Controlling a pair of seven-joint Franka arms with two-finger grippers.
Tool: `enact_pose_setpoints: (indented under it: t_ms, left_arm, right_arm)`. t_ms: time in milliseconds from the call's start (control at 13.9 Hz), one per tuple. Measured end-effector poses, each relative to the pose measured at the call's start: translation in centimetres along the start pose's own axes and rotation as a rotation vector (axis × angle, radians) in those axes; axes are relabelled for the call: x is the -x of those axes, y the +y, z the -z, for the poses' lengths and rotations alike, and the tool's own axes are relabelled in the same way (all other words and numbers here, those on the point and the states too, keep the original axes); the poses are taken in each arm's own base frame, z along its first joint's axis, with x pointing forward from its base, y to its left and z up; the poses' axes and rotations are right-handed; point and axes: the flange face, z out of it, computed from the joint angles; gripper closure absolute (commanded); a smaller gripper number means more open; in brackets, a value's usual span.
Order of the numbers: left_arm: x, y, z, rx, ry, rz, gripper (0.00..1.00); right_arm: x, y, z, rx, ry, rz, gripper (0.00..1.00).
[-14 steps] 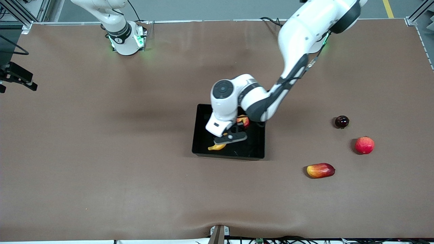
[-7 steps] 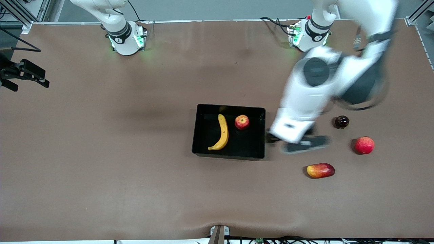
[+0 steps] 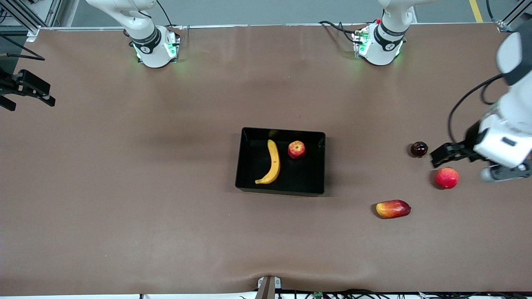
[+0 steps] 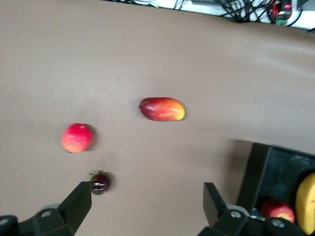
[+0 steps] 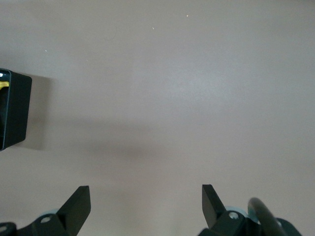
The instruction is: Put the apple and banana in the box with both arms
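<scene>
The banana (image 3: 272,162) and the apple (image 3: 296,149) lie side by side in the black box (image 3: 280,190) at the table's middle. My left gripper (image 3: 505,173) is open and empty, up over the table at the left arm's end, beside the pinkish-red round fruit. Its wrist view (image 4: 147,206) shows open jaws, plus the box wall (image 4: 261,172), the apple (image 4: 277,209) and the banana (image 4: 306,201) at the edge. My right gripper (image 3: 29,87) waits open and empty over the right arm's end; its wrist view (image 5: 146,206) shows a box corner (image 5: 12,110).
Three other fruits lie on the brown table toward the left arm's end: a small dark fruit (image 3: 419,148) (image 4: 100,182), a pinkish-red round fruit (image 3: 447,177) (image 4: 76,137), and an oblong red-and-yellow fruit (image 3: 392,208) (image 4: 162,108) nearest the front camera.
My left gripper let go of the banana in the box, rose and swung away to the left arm's end of the table. The right gripper shifted slightly.
</scene>
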Motion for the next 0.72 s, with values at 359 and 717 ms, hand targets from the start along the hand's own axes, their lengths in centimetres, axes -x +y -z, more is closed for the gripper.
enact_pose_setpoints:
  t_ms: [359, 717]
  left_arm:
    - [2.3, -2.9, 3.1, -0.041, -0.063, -0.06, 0.0]
    - [6.3, -2.2, 6.2, -0.044, -0.056, -0.085, 0.0]
  right_arm:
    - [0.0, 0.3, 0.0, 0.0, 0.001, -0.007, 0.0]
    - [0.1, 0.5, 0.1, 0.001, 0.002, -0.014, 0.0]
